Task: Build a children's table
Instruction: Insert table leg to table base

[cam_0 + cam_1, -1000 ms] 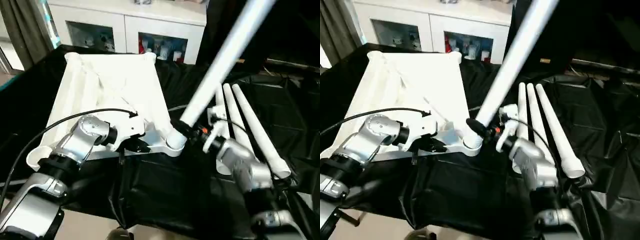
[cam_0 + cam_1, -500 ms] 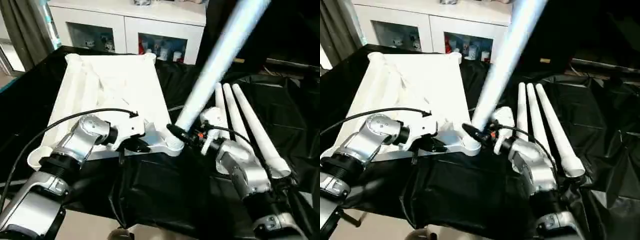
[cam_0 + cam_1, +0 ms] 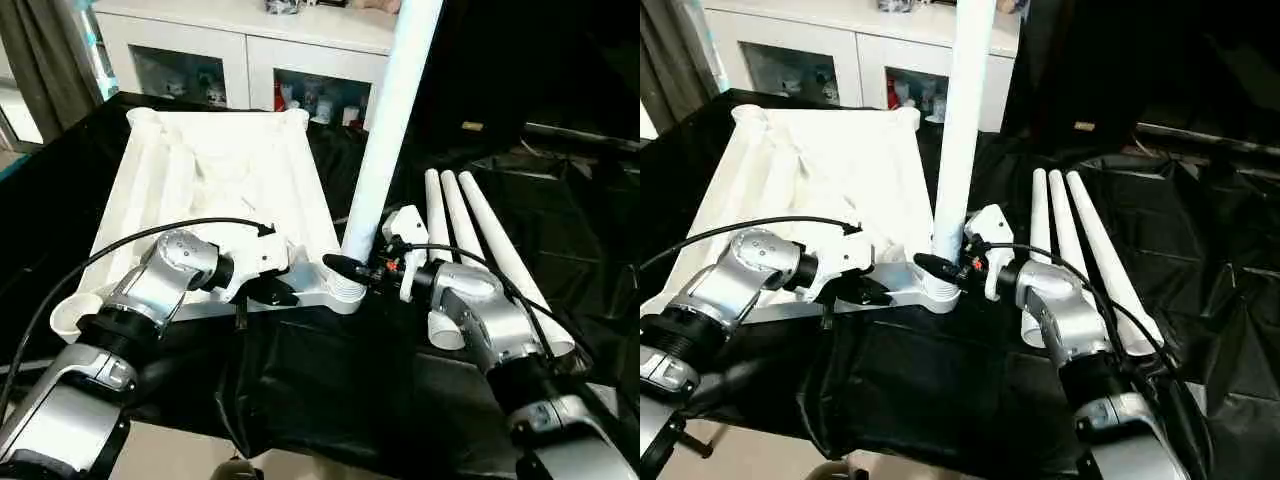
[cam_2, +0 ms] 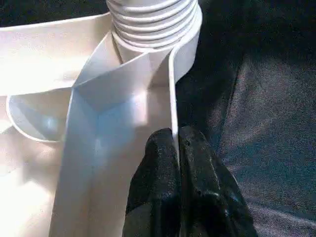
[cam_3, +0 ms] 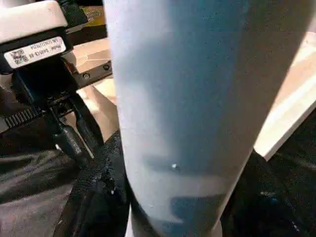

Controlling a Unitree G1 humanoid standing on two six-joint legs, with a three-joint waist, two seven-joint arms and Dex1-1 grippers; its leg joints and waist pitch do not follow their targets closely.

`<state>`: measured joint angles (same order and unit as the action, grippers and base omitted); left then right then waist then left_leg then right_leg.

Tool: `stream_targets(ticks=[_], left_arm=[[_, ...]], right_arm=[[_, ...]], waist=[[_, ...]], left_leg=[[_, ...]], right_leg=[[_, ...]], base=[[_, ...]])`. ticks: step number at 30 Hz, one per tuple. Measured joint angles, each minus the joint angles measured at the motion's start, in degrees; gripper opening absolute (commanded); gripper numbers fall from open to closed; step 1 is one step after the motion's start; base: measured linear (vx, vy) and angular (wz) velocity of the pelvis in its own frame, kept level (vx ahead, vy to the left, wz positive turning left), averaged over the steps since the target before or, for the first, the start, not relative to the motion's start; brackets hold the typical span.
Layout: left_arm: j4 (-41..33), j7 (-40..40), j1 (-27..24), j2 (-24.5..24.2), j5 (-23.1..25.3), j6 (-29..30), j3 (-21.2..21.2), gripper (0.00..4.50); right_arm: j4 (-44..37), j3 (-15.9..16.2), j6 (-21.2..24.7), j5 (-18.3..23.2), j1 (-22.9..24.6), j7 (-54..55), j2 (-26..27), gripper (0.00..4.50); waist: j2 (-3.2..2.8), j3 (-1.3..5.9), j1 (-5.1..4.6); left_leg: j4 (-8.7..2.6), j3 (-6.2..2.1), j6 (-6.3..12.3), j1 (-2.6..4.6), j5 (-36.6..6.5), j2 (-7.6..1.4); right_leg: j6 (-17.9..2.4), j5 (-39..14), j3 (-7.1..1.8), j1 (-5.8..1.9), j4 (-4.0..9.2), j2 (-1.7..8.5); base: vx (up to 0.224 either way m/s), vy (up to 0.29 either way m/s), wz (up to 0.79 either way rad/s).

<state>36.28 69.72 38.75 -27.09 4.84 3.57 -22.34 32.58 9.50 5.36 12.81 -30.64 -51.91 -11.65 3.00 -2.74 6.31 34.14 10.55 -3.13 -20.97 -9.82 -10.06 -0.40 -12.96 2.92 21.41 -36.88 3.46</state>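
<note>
The children's table top lies underside up on the black cover. My left gripper is shut on the thin rim of the top, just beside the near right corner socket. A white leg stands almost upright with its foot in that threaded socket. My right gripper is shut on this leg just above the socket, and the leg looms close in the right wrist view. Three more legs lie side by side beneath and beyond my right forearm.
A white cabinet with glass doors stands behind the work. The black sheet hangs over the near edge of the support. A black cable arcs over my left forearm. A grey curtain hangs at the far left.
The leg in my right gripper has swung from a strong lean to the right to nearly upright over the corner socket. My left gripper has kept its hold on the rim.
</note>
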Motion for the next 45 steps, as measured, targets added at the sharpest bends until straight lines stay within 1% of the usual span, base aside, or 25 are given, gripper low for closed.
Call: stream_targets(ticks=[6, 9, 13, 17, 18, 22, 24, 25, 27, 30, 34, 36, 38, 40, 45], left_arm=[[-0.4, 1.2, 0.0, -0.3, -0.2, 0.0, 0.0, 0.0], [-0.4, 1.6, 0.0, -0.4, -0.5, 0.3, 0.1, 0.0], [-0.4, 0.9, 0.0, -0.1, -0.5, 1.7, 0.6, 0.0], [0.9, -2.6, 0.8, 1.4, 0.5, 3.8, 1.1, 0.0], [1.9, -4.2, 1.7, 2.4, 1.0, 5.0, 1.1, 0.0], [4.5, -9.2, 3.9, 5.1, 1.9, 8.4, 1.2, 0.0], [6.6, -13.1, 5.7, 7.6, 2.8, 10.6, 1.3, 0.0], [7.0, -13.8, 6.1, 8.0, 2.9, 11.3, 1.3, 0.0], [8.7, -17.7, 7.6, 10.5, 3.4, 14.6, 1.6, 0.0], [10.3, -22.5, 9.1, 13.9, 4.0, 18.5, 2.3, 0.0], [11.3, -28.3, 10.0, 18.3, 3.9, 23.0, 4.0, 0.0], [12.1, -30.1, 10.5, 19.2, 4.0, 23.6, 4.0, 0.0], [12.4, -30.2, 10.7, 19.4, 3.9, 23.6, 4.0, 0.0], [12.5, -30.2, 10.7, 19.4, 3.9, 23.6, 4.0, 0.0], [12.5, -30.2, 10.7, 19.2, 4.0, 24.0, 4.1, 0.0]], right_arm=[[2.6, 0.4, -1.8, 0.0, -1.5, -4.0, -0.8, 1.89], [3.7, 0.4, -2.3, 0.0, -2.3, -5.1, -0.9, 1.89], [4.5, 0.3, -3.0, -0.1, -2.5, -3.7, -0.4, 1.89], [4.9, -0.7, -3.1, -1.5, -2.5, 4.6, 1.7, 1.89], [5.2, -1.3, -3.0, -2.0, -2.6, 8.7, 2.9, 1.89], [6.3, -3.3, -2.1, -3.1, -3.3, 20.0, 6.1, 1.89], [8.5, -5.1, -1.4, -3.8, -4.9, 27.6, 8.8, 1.89], [8.9, -5.4, -1.3, -3.9, -5.2, 29.0, 9.0, 1.88], [12.3, -7.2, -1.1, -3.9, -7.6, 36.3, 11.8, 1.88], [16.9, -9.4, -1.0, -3.5, -10.9, 43.2, 13.8, 1.88], [21.1, -12.3, -1.0, -3.5, -13.9, 50.3, 15.5, 1.88], [22.1, -13.0, -1.0, -3.9, -14.6, 52.2, 15.6, 1.88], [22.4, -13.1, -1.0, -4.0, -14.7, 52.8, 15.7, 1.88], [22.8, -13.4, -1.1, -4.1, -15.0, 53.1, 15.9, 1.88], [25.0, -14.0, -1.3, -4.4, -16.4, 53.2, 16.1, 1.88]], waist=[[0.04, 0.04, -0.04], [-0.08, 0.02, -0.05], [-0.17, -0.03, -0.1], [-0.22, -0.07, -0.75], [-0.22, -0.1, -1.05], [-0.35, -0.18, -1.53], [-0.37, -0.2, -1.7], [-0.4, -0.23, -1.77], [-0.45, -0.25, -2.08], [-0.49, -0.28, -2.5], [-0.59, -0.33, -2.92], [-0.67, -0.37, -2.94], [-0.66, -0.36, -2.95], [-0.65, -0.36, -2.97], [-0.71, -0.4, -3.12]], left_leg=[[-0.2, 0.01, 0.01, -0.01, 0.0, 0.0], [-0.32, 0.02, 0.0, 0.0, 0.0, 0.0], [-0.39, 0.03, 0.0, 0.05, 0.0, 0.0], [-0.41, 0.01, -0.01, 0.13, 0.0, 0.01], [-0.41, -0.02, -0.01, 0.12, 0.0, 0.01], [-0.56, -0.24, -0.02, 0.09, 0.0, 0.06], [-0.57, -0.36, -0.02, 0.04, 0.0, 0.06], [-0.6, -0.37, -0.02, 0.03, 0.0, 0.06], [-0.65, -0.39, -0.02, 0.03, 0.0, 0.08], [-0.64, -0.4, -0.01, 0.04, 0.0, 0.16], [-0.99, -0.48, 0.02, 0.13, -0.1, 0.17], [-1.26, -0.48, 0.03, 0.19, -0.1, 0.23], [-1.27, -0.48, 0.05, 0.24, -0.1, 0.36], [-1.27, -0.48, 0.32, 0.37, -0.2, 0.62], [-1.31, -0.49, 0.46, 0.45, -0.3, 0.69]], right_leg=[[0.0, 0.0, 0.0, -0.02, 0.23, -0.01], [-0.3, 0.2, 0.0, -0.01, 0.27, -0.03], [-0.4, 0.2, 0.01, -0.01, 0.28, -0.04], [-0.1, 0.0, 0.01, 0.02, 0.41, -0.04], [-0.1, 0.0, 0.05, 0.23, 0.51, -0.04], [0.0, 0.0, 0.23, 0.31, 1.19, -0.03], [0.0, 0.0, 0.37, 0.31, 1.55, -0.03], [0.0, 0.0, 0.41, 0.31, 1.68, -0.02], [-0.1, 0.0, 0.54, 0.31, 2.01, 0.06], [0.0, 0.0, 0.66, 0.25, 2.31, 0.19], [0.0, 0.0, 1.06, -0.09, 3.36, 0.29], [0.0, 0.0, 1.1, -0.31, 3.94, 0.31], [0.0, 0.0, 1.12, -0.34, 3.99, 0.48], [0.0, 0.0, 1.36, -0.38, 3.99, 0.91], [0.0, 0.0, 1.44, -0.46, 4.39, 0.98]], base=[[0.0, 0.0, 0.0], [0.0, 0.0, 0.0], [0.0, 0.0, 0.0], [0.0, 0.0, 0.0], [-0.05, 0.01, -0.03], [0.0, 0.0, 0.0], [0.0, 0.0, 0.0], [0.0, 0.0, 0.0], [0.0, 0.0, 0.0], [0.0, 0.0, 0.0], [0.0, 0.0, 0.0], [0.0, 0.0, 0.0], [0.0, 0.0, 0.0], [0.0, 0.0, 0.0], [0.0, 0.0, 0.0]])
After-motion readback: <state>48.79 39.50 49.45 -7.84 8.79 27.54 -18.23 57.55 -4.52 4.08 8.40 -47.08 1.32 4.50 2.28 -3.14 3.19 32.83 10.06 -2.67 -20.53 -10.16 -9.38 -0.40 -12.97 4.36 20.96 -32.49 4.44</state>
